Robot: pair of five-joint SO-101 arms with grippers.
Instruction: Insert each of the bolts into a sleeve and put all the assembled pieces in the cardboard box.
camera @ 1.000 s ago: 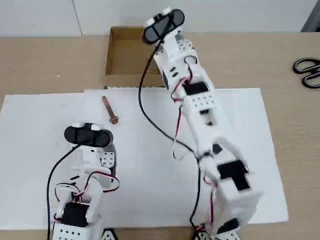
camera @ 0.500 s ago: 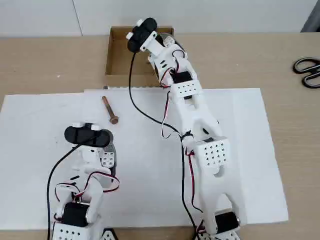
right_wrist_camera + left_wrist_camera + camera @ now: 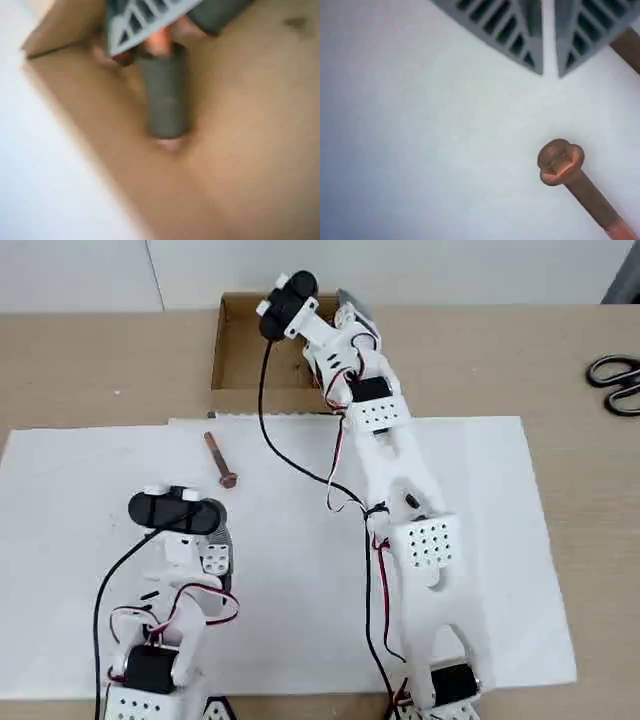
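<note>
My right gripper (image 3: 159,31) is open over an assembled piece, a dark grey sleeve (image 3: 165,98) with a copper bolt (image 3: 160,41) through it. The piece lies on the floor of the cardboard box (image 3: 240,150). From above, that arm reaches into the box (image 3: 232,340) at the table's far side, and its gripper (image 3: 345,318) is over the box's right part. A loose copper bolt (image 3: 218,460) lies on the white paper (image 3: 90,500). My left gripper (image 3: 219,540) rests nearer the front, apart from it. Its grey fingers (image 3: 512,25) are shut, and the bolt's hex head (image 3: 560,161) lies close by.
Black scissors (image 3: 615,380) lie at the table's right edge. The right arm's black cable (image 3: 290,455) loops over the paper between the two arms. Bare wooden table (image 3: 100,360) surrounds the paper.
The right arm swung left and stretched out over the box, carrying the assembled piece. The left arm and the loose bolt stayed put.
</note>
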